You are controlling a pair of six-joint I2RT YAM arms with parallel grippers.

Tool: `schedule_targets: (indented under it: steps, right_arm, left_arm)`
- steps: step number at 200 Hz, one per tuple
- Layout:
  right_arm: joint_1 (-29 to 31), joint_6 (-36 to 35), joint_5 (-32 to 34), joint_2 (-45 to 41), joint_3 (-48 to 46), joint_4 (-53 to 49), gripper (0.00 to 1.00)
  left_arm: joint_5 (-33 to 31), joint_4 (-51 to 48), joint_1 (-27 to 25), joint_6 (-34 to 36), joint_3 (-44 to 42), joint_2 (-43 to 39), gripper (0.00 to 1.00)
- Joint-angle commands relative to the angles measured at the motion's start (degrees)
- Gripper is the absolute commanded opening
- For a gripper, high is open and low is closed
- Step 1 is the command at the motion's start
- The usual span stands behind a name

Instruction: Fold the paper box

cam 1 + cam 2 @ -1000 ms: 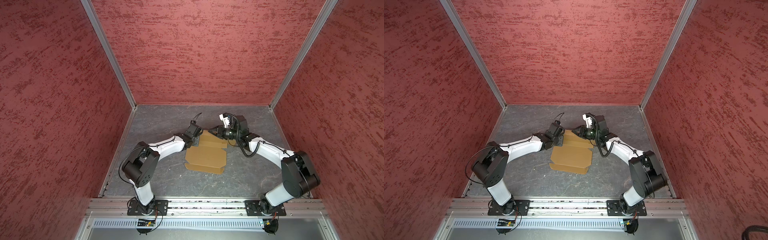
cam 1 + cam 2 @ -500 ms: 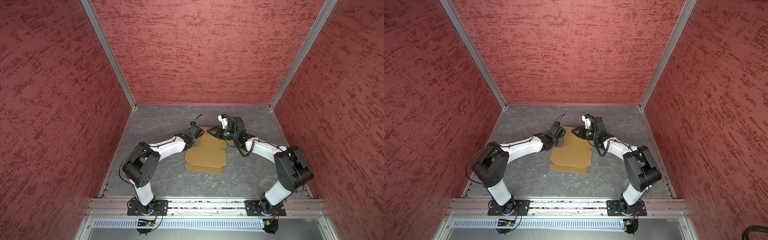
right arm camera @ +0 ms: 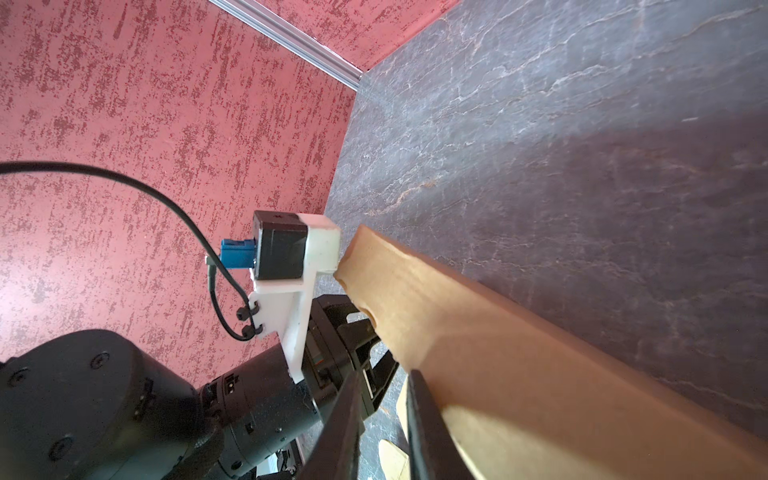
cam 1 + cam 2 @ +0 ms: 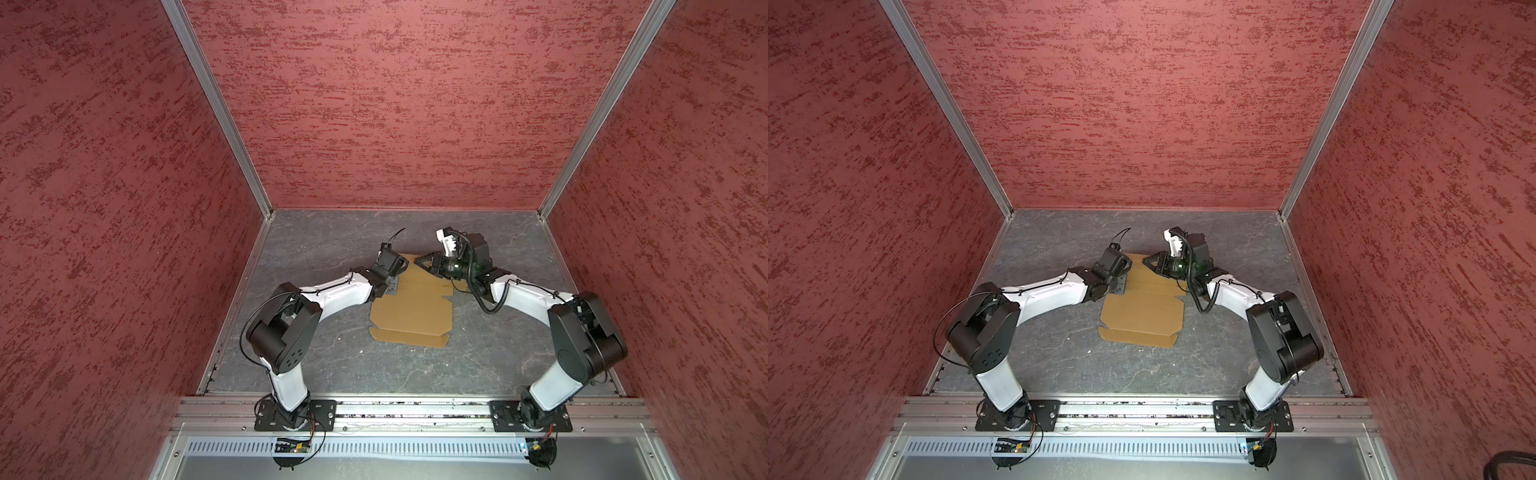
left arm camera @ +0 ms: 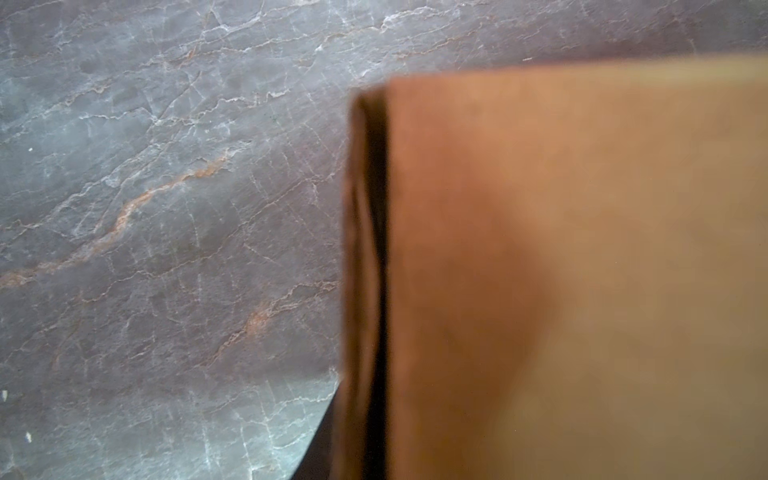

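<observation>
Grey bench [image 4: 332, 241], red walls [image 4: 395, 104]; in both top views box [image 4: 411, 307] lies mid-bench, far flap [image 4: 411, 270] raised. Left wrist: blurred box edge over bench. Right wrist: right fingers [image 3: 419, 415] slightly spread, one against flap; left fingers [image 3: 365, 332] at flap's end, spread or pinching can't tell.

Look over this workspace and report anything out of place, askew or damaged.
Nothing looks damaged. The paper box lies slightly askew to the table's edges, its far flap lifted off the table. One small white speck lies on the table near the box's front left corner; what it is cannot be told.
</observation>
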Motion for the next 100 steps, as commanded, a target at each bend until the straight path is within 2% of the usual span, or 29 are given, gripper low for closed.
schedule_targets:
  steps: [1,35,100]
  right_arm:
    - [0.24,-0.33,1.37,-0.56,-0.49,0.67,0.22]
    - [0.25,-0.49,1.57,-0.81,-0.53,0.3,0.22]
    - [0.22,-0.3,1.65,-1.84,-0.33,0.1,0.22]
  left_arm:
    - [-0.93,2.85,-0.12,-0.98,1.34,1.83,0.25]
    - [-1.27,5.95,-0.03,-1.34,0.67,2.83,0.25]
    - [-3.23,9.4,-0.09,-1.47,-0.59,3.33,0.13]
